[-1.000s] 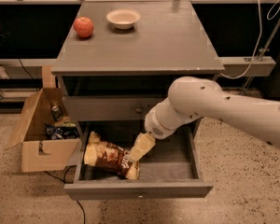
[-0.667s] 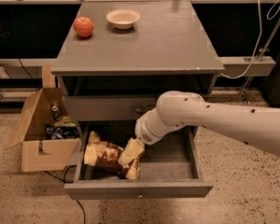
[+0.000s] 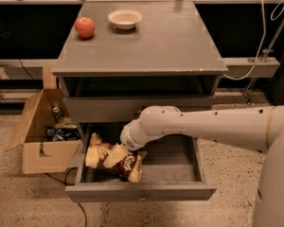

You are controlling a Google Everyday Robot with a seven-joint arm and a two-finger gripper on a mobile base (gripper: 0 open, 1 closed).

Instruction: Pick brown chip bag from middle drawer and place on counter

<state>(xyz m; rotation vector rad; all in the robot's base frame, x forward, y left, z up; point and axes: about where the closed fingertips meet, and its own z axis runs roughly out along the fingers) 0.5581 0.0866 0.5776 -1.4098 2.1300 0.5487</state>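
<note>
The middle drawer (image 3: 180, 191) of the grey cabinet stands pulled out, its low front panel nearest the camera, and the brown chip bag (image 3: 129, 165) lies inside on the drawer floor toward the left side, its pale ends flaring at left and at the lower right. The cream-coloured gripper (image 3: 112, 157) is down inside the drawer and lies across the middle of the bag, covering part of its dark face, so only scraps of white lettering show. Whether the gripper is closed on the bag or merely resting over it cannot be told from this angle. The white arm (image 3: 203, 126) reaches in from the right, crossing in front of the closed drawer front (image 3: 99, 109) above and hiding much of it; the arm's near end is cut off at the right edge and lower corner of the view. The counter (image 3: 151, 46) above carries a red apple (image 3: 84, 27) near its back left corner and a shallow pale bowl (image 3: 125, 18) just to the right of it, the two apart. Under the counter a dark recess (image 3: 137, 85) gives nothing that can be made out. Left of the cabinet an open cardboard box (image 3: 38, 152) sits on the speckled floor (image 3: 33, 197), holding dark packets (image 3: 61, 133) too dim to identify. A pale cable (image 3: 261, 37) hangs at the right.
</note>
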